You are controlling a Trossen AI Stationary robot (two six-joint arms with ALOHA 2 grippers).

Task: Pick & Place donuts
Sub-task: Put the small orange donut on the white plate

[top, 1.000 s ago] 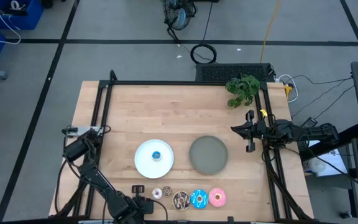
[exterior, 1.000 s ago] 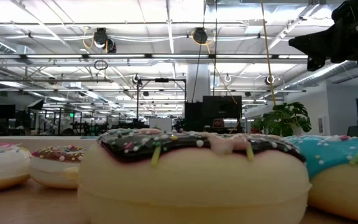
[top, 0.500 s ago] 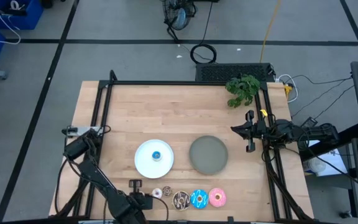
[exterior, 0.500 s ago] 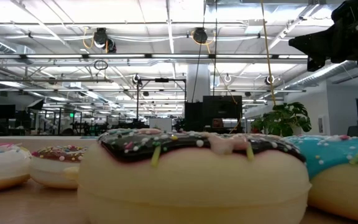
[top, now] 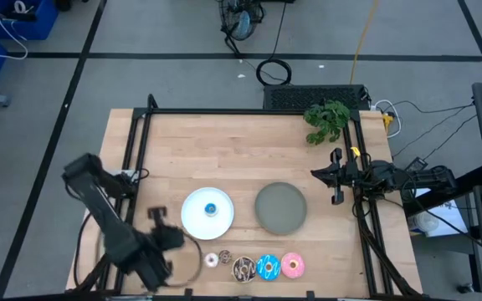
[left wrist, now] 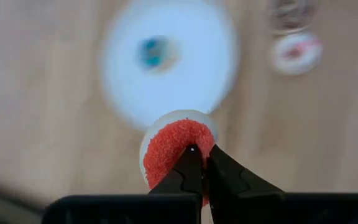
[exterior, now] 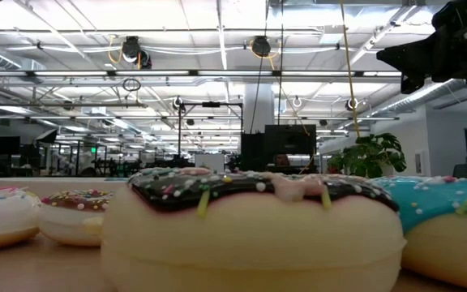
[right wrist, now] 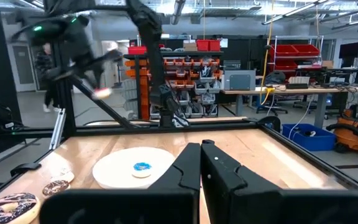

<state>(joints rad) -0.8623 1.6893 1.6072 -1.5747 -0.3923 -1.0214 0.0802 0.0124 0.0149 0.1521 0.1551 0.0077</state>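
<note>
1. Table (top: 224, 150): pale wooden butcher-block top with a black frame, filling the middle of the overhead frame. A leafy green plant (top: 326, 119) stands at its upper right corner.
2. Left arm: dark and jointed, lower left of the overhead frame. Its left gripper (left wrist: 199, 163) is closed tight on the rim of the red donut (left wrist: 174, 147) and carries it clear of the table, just left of the white plate. Step in hand, as judged: carrying one small donut to a plate.
3. Right arm: parked at the right edge of the table. Its right gripper (right wrist: 201, 160) is fully closed and holds nothing.
4. White plate (top: 195, 219): round, smooth and glossy, lower centre of the overhead frame. The small blue donut (top: 210, 209) already lies on it.
5. Grey plate (top: 280, 208): round, matt, bare, just right of the white one.
6. Large donuts, in a row along the bottom edge of the overhead frame: pink (top: 293, 265), blue (top: 268, 267), then dark brown with sprinkles (top: 244, 267). Soft-looking rings with pale bases and coloured icing.
7. Small white-pink donut (top: 212, 260): at the left end of that row. A small brown donut lies just right of it.
8. Red donut in the grip: tiny ring, grainy sugared red top, pale smooth underside.
9. Next move, as judged: bring the red donut over the white plate beside the blue one, lower it and release gently, since so light a ring may roll or stick to a finger.
</note>
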